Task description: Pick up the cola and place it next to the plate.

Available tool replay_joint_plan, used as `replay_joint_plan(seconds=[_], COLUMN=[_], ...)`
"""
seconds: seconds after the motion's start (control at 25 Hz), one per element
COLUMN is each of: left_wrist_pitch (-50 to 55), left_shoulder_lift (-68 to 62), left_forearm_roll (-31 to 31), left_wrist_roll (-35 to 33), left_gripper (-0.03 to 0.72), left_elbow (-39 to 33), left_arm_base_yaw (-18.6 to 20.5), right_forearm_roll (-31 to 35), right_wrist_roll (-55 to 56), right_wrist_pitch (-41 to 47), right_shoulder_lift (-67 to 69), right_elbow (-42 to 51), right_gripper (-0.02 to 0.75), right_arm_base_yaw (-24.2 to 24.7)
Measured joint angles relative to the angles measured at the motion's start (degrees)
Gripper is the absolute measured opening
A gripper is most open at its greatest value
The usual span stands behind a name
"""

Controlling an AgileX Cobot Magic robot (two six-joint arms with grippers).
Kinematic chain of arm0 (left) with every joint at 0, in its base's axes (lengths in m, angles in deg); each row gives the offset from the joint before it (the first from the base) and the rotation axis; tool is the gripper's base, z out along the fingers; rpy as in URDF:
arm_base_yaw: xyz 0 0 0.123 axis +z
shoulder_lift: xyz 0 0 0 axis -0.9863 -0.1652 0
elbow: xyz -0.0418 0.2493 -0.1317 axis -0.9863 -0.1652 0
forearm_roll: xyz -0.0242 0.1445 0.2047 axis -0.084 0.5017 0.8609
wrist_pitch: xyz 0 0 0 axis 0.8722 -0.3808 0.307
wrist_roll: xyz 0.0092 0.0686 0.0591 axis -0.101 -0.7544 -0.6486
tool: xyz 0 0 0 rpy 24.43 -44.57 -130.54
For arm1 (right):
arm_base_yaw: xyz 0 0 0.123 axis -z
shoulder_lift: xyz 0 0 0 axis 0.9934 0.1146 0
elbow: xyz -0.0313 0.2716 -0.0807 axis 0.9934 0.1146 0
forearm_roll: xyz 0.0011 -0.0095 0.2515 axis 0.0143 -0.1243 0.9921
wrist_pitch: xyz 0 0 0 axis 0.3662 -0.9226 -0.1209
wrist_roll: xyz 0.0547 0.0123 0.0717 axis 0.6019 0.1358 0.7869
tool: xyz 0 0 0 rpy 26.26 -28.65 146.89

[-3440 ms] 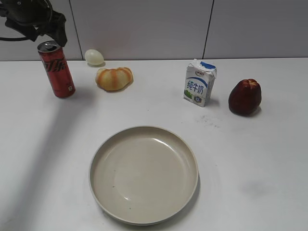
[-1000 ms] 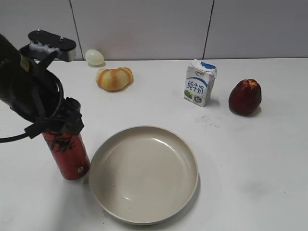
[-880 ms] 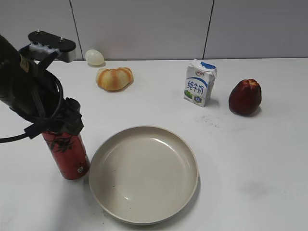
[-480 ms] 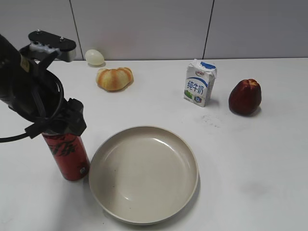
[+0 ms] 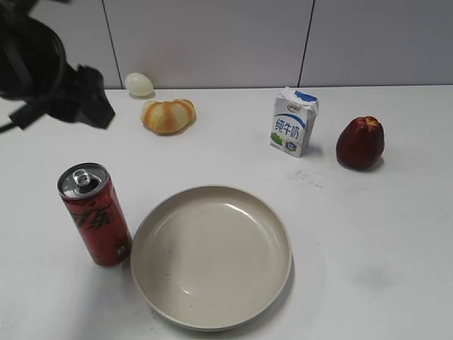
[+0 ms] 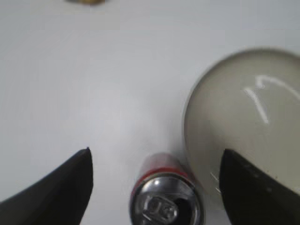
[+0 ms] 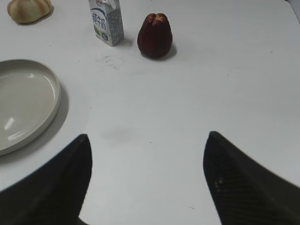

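Cola (image 5: 95, 214) is seen standing upright on the white counter (image 5: 368, 234) near its left edge, just beside the plate's left rim; whether can and rim touch cannot be told. Its silver top and pull tab are visible, and only its upper part shows in the left wrist view, cut off by the bottom edge.

The plate (image 5: 211, 256), the widest thing on the counter, lies toward the front edge at the middle and holds nothing. In both wrist views it is cut off by a picture edge.

The left gripper (image 6: 154, 161) is held above the can, its two dark fingers (image 6: 65, 180) spread wide apart, one on each side of the can and clear of it. In the exterior view it appears only as a dark blurred mass at the upper left, and its shape is hard to make out.

The right gripper (image 7: 147, 157) hangs over bare counter, its fingers (image 7: 239, 180) apart and holding nothing.

Toward the far edge stand a milk carton (image 5: 294, 122), a dark red fruit (image 5: 360, 142) nearer the right edge, an orange-and-cream round object (image 5: 168, 115) and a small pale egg-shaped object (image 5: 139, 83).
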Motion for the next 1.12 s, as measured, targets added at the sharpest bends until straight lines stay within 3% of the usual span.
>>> replay_joint_plan(seconds=[0.12,0.36,0.64,0.88,1.12], left_wrist_pitch=[1.46,7.76,13.92,17.40,17.98], left_shoulder_lift=[2.88,3.43,3.43,6.75,19.24], left_forearm_roll=[1.36,2.64,1.75,-4.29,-5.74], left_wrist_roll=[-0.12,-4.06,-8.16,-9.72,-9.90], left_gripper=[0.635,0.596,0.588,0.585,0.581], left_elbow=[3.27,5.29,5.29,2.83,-9.43], left_arm_base_yaw=[4.83,21.87,36.13,39.56,39.67], right_forearm_roll=[0.00,0.00,0.00,0.00,0.00], right_wrist_roll=[0.00,0.00,0.00,0.00,0.00], right_wrist_pitch=[0.00,0.00,0.00,0.00,0.00], right_shoulder_lift=[0.00,0.00,0.00,0.00,0.00], right_elbow=[0.00,0.00,0.00,0.00,0.00], right_gripper=[0.592,0.592,0.592,0.592,0.592], right_arm_base_yaw=[0.00,0.00,0.00,0.00,0.00])
